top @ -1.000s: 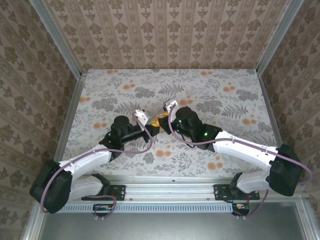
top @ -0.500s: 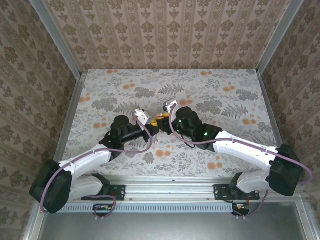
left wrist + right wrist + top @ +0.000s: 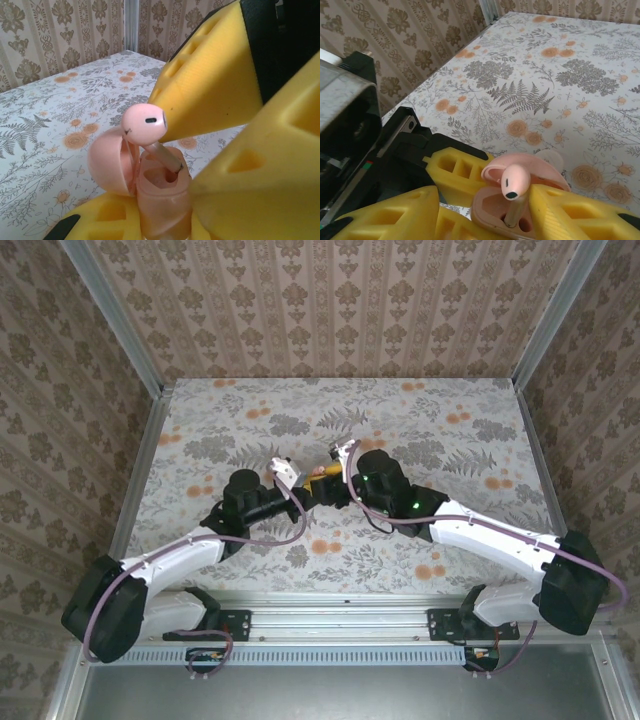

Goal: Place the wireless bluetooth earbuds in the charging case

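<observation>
Your left end effector (image 3: 165, 220) is clamped on the pink charging case (image 3: 162, 200), whose lid is hinged open. One pink earbud (image 3: 515, 181) stands tilted in the case with its stem in a socket and its head up. Your right end effector (image 3: 487, 200) has its yellow fingers parted on either side of the earbud, one tip just beside the head, not clamping it. This sits near the middle of the bench (image 3: 450, 410), printed with grey ferns and orange flowers, inside damask-papered walls (image 3: 330, 300).
</observation>
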Controlling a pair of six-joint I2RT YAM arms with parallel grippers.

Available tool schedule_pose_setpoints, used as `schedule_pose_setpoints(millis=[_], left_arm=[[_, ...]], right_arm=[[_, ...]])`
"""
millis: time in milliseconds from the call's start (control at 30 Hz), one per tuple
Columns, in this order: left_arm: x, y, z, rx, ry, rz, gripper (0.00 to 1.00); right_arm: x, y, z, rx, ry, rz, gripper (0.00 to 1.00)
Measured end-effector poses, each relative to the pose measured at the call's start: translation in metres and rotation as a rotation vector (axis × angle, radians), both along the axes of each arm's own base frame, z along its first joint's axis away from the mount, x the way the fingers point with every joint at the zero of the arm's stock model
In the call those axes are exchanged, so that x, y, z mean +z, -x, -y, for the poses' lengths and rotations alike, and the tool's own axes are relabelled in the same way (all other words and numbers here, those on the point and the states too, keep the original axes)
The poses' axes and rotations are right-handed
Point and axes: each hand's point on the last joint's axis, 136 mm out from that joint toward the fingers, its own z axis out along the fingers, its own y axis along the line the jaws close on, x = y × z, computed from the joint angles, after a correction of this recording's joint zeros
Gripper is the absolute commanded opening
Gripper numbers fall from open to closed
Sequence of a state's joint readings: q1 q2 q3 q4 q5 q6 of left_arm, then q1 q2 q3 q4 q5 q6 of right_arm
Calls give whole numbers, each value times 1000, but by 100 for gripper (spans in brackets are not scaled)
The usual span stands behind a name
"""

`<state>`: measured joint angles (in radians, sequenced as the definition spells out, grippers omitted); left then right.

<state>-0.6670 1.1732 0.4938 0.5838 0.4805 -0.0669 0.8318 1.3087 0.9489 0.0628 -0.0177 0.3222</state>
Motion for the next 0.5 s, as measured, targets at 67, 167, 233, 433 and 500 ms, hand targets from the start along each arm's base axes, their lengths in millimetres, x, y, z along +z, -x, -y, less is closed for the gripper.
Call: schedule_pose_setpoints(millis=[67,167,233,433,500], left_arm=[[-1,-1,0,0,-1,-1,11],[-1,-1,1,0,0,0,11],[-1,-1,1,0,1,1,11],[2,-1,1,-3,6,17,10],[5,-1,2,-5,12,30,10]], right_arm=[[3,0,1,4,-11,-3,54],[9,0,4,-2,-33,-5,55],[14,-1,7,-10,-46,-1,56],[28,-4,17,-29,-94,0,56],[33,-5,22,-40,-109,2,57]])
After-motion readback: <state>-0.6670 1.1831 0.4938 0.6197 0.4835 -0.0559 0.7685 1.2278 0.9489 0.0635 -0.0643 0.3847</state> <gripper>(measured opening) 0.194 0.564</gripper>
